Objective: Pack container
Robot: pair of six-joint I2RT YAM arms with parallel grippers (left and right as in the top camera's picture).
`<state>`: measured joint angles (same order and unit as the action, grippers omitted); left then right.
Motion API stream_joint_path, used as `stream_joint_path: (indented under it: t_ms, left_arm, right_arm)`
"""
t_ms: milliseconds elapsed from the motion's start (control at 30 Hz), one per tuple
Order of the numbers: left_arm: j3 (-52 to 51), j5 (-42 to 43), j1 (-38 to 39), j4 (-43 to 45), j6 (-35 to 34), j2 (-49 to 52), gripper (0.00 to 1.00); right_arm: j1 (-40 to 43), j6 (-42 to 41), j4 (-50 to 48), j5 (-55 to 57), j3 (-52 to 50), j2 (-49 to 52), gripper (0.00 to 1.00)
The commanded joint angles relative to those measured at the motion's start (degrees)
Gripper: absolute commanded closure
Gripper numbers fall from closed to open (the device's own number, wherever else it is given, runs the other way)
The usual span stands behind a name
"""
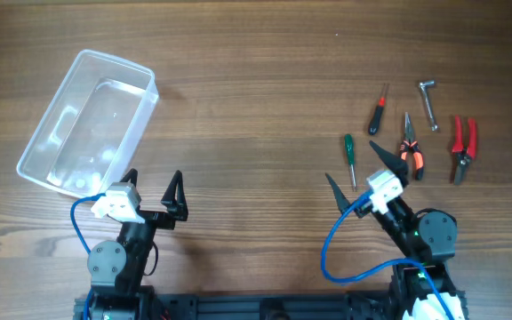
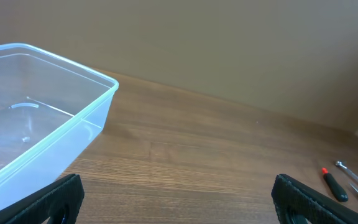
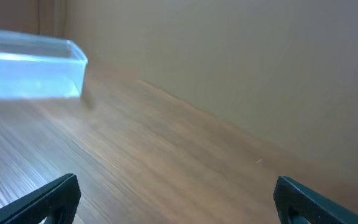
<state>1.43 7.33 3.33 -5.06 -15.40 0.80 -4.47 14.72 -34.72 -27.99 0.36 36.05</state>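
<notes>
Clear, colourless rectangular plastic tub (image 1: 87, 124), empty: just ahead-left of the left gripper (image 1: 154, 182), long axis slanting ahead-right. Both grippers spread wide, holding nothing. Green-handled screwdriver (image 1: 348, 147): between the right gripper's (image 1: 351, 162) fingers seen from overhead, lengthwise fore-aft; right arm nearer.

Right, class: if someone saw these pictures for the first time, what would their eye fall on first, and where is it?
The big clear container sits empty and askew at the left of the table. Across from it, on the right, lies a scatter of small hand tools, the red-handled pliers rightmost and brightest. Near the front edge, the left claw and right claw are open, holding nothing.
</notes>
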Motion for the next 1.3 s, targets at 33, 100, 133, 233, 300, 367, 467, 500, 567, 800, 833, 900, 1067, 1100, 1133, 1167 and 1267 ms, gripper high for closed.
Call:
stream_joint_path:
  t_ms: [33,100,133,233,300,367,467,500,567,800,833,900,1067,1100,1133,1167,1267]
  left_arm:
    - [-0.5,-1.6,-0.2,0.1,-0.1,-0.4,0.0]
    - [-0.5,-2.4,-0.2,-0.2,-0.1,-0.4,0.0]
    - [-0.5,-3.8,-0.2,-0.3,-0.1,-0.4,0.0]
    - [-0.5,-4.2,-0.2,-0.3,-0.1,-0.4,0.0]
    - [-0.5,-4.4,-0.2,-0.3,-0.1,-0.3,0.0]
    - [-0.5,-4.4,-0.2,-0.3,-0.1,-0.4,0.0]
    - [-0.5,-4.4,-0.2,-0.3,-0.1,-0.3,0.0]
    - [-0.5,-4.9,-0.2,-0.3,-0.1,-0.3,0.0]
    - [-0.5,-6.8,-0.2,-0.5,-0.1,-0.2,0.0]
    - [1.6,-7.5,-0.2,-1.5,-0.1,6.6,0.0]
    - [3.1,-8.0,-0.2,-3.0,-0.2,8.2,0.0]
    - [10.4,-11.7,-0.2,-9.3,-2.0,14.1,0.0]
    - [35.7,-13.2,-0.3,-27.9,-2.0,34.9,0.0]
    - [41.7,-13.2,-0.3,-33.1,-2.0,40.2,0.0]
    - [45.4,-13.2,-0.3,-36.7,-2.0,43.3,0.0]
    - [51.9,-14.0,-0.8,-44.2,-3.7,48.6,0.0]
    - [64.8,-14.1,-6.9,-62.7,-13.7,60.2,0.0]
  right_arm:
    - [-0.2,-12.8,-4.9,0.5,0.0,0.0,0.0]
    - [-0.2,-16.9,-7.1,0.5,0.0,0.0,0.0]
    - [-0.2,-19.4,-8.2,0.6,0.0,0.0,0.0]
    - [-0.2,-28.9,-7.8,5.6,0.0,0.0,0.0]
    - [-0.2,-46.2,-1.5,23.5,0.0,0.0,0.0]
    - [-0.2,-47.9,-0.6,30.0,0.0,0.0,0.0]
    - [-0.2,-47.0,-2.1,33.0,0.0,0.0,0.0]
    - [-0.2,-43.5,-2.0,33.6,0.0,0.0,0.0]
    - [-0.2,-30.9,-1.6,33.8,0.1,0.0,0.0]
    - [-0.1,-16.0,16.7,35.5,8.2,0.0,0.0]
    - [-0.1,-15.9,18.0,35.5,9.6,0.0,0.0]
    - [-0.1,-12.9,22.0,34.6,12.6,0.0,0.0]
    - [-0.1,-12.3,40.4,32.8,21.7,0.0,0.0]
    - [-0.1,-12.3,42.8,31.9,23.3,0.0,0.0]
    - [-0.1,-12.0,43.6,31.1,23.8,0.0,0.0]
    - [-0.1,-11.7,45.1,29.7,24.5,0.0,0.0]
    - [-0.1,-11.9,49.2,27.8,24.8,0.0,0.0]
